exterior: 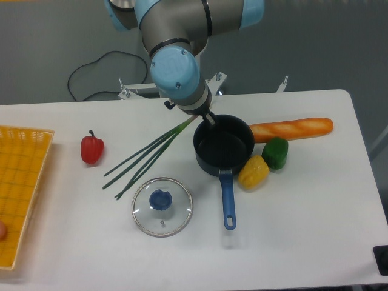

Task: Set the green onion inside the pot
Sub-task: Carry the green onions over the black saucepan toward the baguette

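Note:
The green onion (145, 154) is a bunch of long thin green stalks, pale at its upper right end. That pale end is held in my gripper (203, 119), which is shut on it just above the far left rim of the pot (223, 145). The stalks trail down to the left, their tips hanging over the table near the glass lid. The pot is a small dark saucepan with a blue handle pointing toward the front. Its inside looks bare.
A round glass lid (162, 206) with a blue knob lies front left of the pot. A yellow pepper (253, 171), a green pepper (276, 152) and a baguette (291, 128) crowd the pot's right side. A red pepper (92, 149) and a yellow basket (18, 182) are at the left.

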